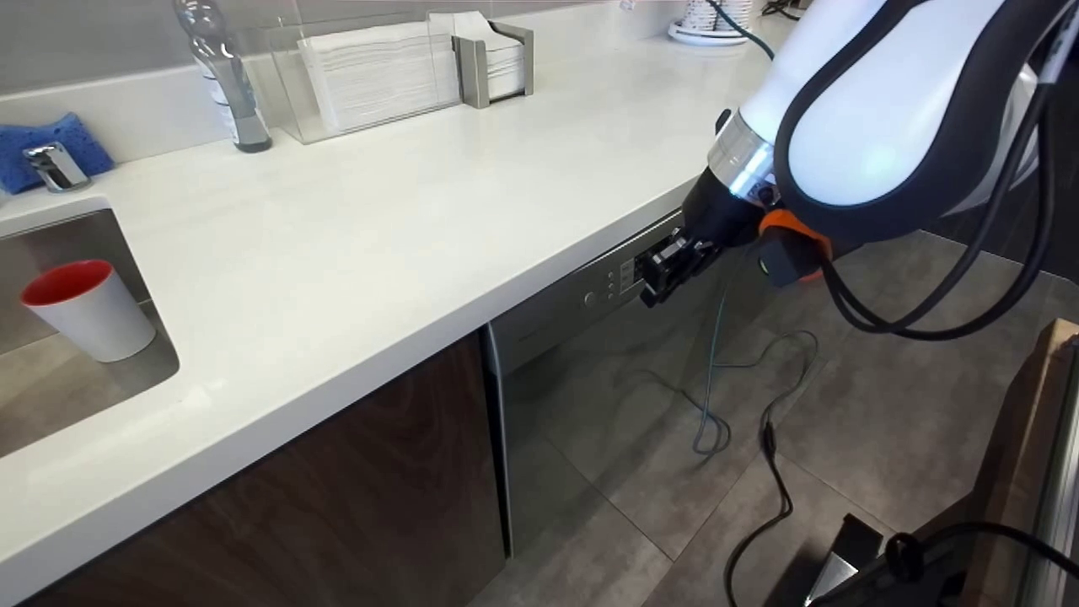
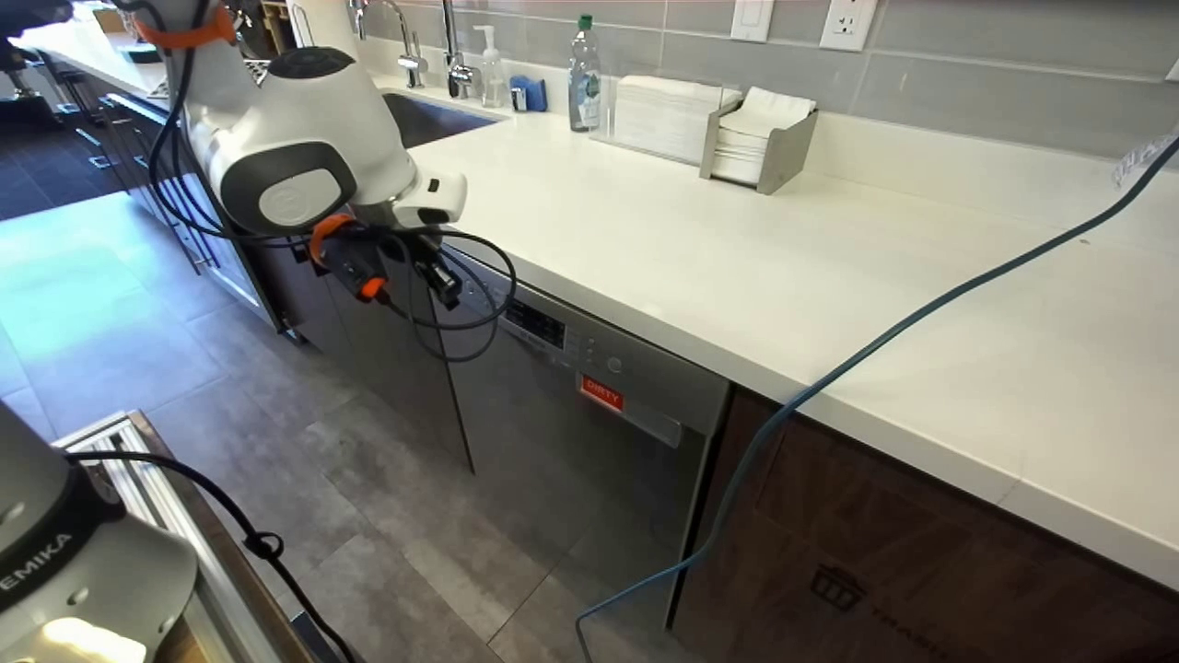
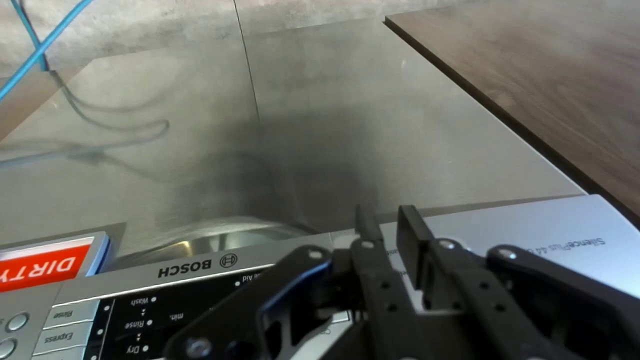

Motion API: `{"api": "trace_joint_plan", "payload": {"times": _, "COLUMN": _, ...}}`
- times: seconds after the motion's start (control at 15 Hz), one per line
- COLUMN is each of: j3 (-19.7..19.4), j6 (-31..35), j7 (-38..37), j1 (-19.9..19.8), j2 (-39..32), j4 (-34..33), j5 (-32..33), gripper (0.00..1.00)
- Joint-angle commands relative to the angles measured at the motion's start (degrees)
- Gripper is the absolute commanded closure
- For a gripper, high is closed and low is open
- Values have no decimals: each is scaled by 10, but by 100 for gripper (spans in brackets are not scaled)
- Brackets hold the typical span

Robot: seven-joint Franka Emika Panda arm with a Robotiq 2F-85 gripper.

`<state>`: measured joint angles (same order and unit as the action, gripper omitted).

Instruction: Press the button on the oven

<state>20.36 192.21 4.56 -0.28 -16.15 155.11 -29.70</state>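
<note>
The dishwasher is a stainless-steel appliance front [image 1: 590, 413] under the counter, also in an exterior view [image 2: 553, 470] and the wrist view [image 3: 320, 95]. Its control strip [image 3: 500, 235] carries a black panel [image 3: 200, 305], pale Rinse and Express buttons [image 3: 70, 313] and small round buttons [image 3: 17, 321]. A larger round button [image 1: 590, 298] also shows in an exterior view [image 2: 614, 365]. No red display is visible. My gripper [image 3: 388, 220] is empty, with a narrow gap between its fingers, over the strip beside the black panel. It shows in both exterior views [image 1: 656, 291] [image 2: 449, 293]. Contact cannot be told.
The white counter [image 2: 700, 249] overhangs the strip. A red DIRTY sign [image 2: 601, 392] is on the front. Dark wooden cabinet doors [image 1: 337, 480] flank it. A blue cable [image 2: 746, 451] hangs in front. A napkin holder [image 1: 497, 63], bottle [image 1: 228, 84] and sink cup [image 1: 93, 312] are farther off.
</note>
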Motion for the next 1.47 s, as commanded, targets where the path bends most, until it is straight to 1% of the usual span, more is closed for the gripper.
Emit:
{"api": "trace_joint_plan", "payload": {"times": 0.0, "j3": 38, "j6": 32, "j7": -4, "j1": -47, "j2": -28, "j4": -14, "j5": 30, "gripper": 100}}
{"api": "trace_joint_plan", "payload": {"times": 0.27, "j3": 67, "j6": 51, "j7": -5, "j1": -87, "j2": -45, "j4": -19, "j5": 56, "gripper": 100}}
{"api": "trace_joint_plan", "payload": {"times": 0.47, "j3": 74, "j6": 66, "j7": -3, "j1": -107, "j2": -57, "j4": -23, "j5": 71, "gripper": 100}}
{"api": "trace_joint_plan", "payload": {"times": 0.53, "j3": 27, "j6": 66, "j7": -72, "j1": -77, "j2": -53, "j4": -19, "j5": 150, "gripper": 100}}
{"api": "trace_joint_plan", "payload": {"times": 0.8, "j3": 1, "j6": 81, "j7": -120, "j1": -81, "j2": -72, "j4": -26, "j5": 233, "gripper": 100}}
{"api": "trace_joint_plan", "payload": {"times": 1.07, "j3": -18, "j6": 88, "j7": -143, "j1": -79, "j2": -79, "j4": -29, "j5": 272, "gripper": 100}}
{"api": "trace_joint_plan", "payload": {"times": 1.4, "j3": -15, "j6": 99, "j7": -163, "j1": -86, "j2": -85, "j4": -33, "j5": 301, "gripper": 100}}
